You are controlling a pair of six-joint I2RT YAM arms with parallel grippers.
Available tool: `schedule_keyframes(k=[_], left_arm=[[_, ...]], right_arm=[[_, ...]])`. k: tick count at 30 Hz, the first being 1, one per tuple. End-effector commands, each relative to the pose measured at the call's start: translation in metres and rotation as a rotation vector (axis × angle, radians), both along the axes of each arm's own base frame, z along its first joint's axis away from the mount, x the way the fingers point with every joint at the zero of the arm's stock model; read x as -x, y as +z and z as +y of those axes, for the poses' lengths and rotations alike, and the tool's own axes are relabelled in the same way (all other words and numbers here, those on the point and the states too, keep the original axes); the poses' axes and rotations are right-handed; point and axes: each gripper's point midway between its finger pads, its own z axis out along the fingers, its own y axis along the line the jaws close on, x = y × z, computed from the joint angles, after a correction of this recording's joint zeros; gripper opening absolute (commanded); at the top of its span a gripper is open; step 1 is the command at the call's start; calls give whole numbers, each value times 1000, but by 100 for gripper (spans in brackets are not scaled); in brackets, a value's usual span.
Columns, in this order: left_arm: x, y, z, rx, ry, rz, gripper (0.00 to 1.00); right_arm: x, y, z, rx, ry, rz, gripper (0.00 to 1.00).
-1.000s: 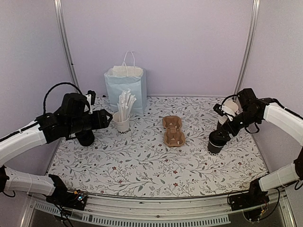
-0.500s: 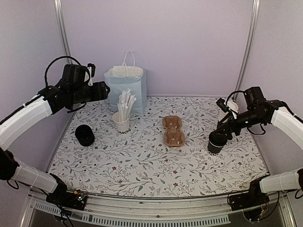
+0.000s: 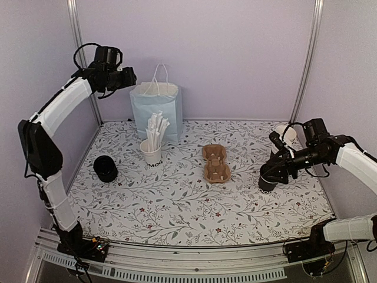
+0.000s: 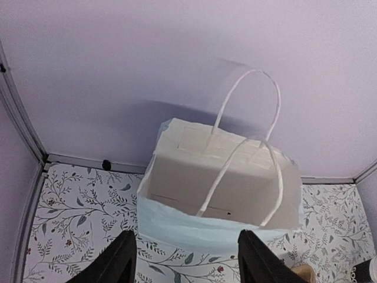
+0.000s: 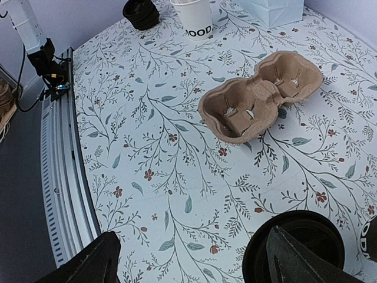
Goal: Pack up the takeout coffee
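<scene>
You have one print that reads clearly. In the right wrist view, the white cup (image 5: 194, 17) standing beyond the cup carrier (image 5: 259, 97) carries dark block letters low on its wall: "OOD." with a full stop. The start of the word does not show there.

From the top camera the same white cup (image 3: 151, 154), left of the cup carrier (image 3: 215, 163), shows that dark word as something like "MOO", too small for you to trust.

On the near side of the carrier, at the right wrist picture's right edge, a black cup (image 5: 371, 247) bears white letters, cropped and unreadable.
</scene>
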Motion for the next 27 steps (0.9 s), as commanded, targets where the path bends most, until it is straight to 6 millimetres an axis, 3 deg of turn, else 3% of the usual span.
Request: schedule_keyframes(k=[1,3,5,9,13,15,19,23,27], left_arm=[[-43,-34,1,-40,-31,102,61],[-67,-51,5,-66,-13,127,60],[-83,-56,10,-71,-9,124,60],[-103,-79,18,-38,-26,139,57],[-113,-88,24,7,-40,136,42],[-117,-84,27,16,-35,114,23],[-119,-54,30,26,-30,29,0],[-107,-3,38,29,4,-84,0],[-70,62,43,85,4,-208,0]], right_arm=[[0,9,1,-28,13,-79,89],[0,10,2,-30,15,-88,89],[-1,9,2,-30,15,-91,89],[-2,7,1,-29,11,-99,89],[-3,4,1,-25,10,-101,89],[-3,1,1,-21,9,-103,89],[-3,-7,-1,-9,3,-105,90],[-3,-8,-2,-4,0,-108,90],[-4,-14,-3,5,-5,-100,90]])
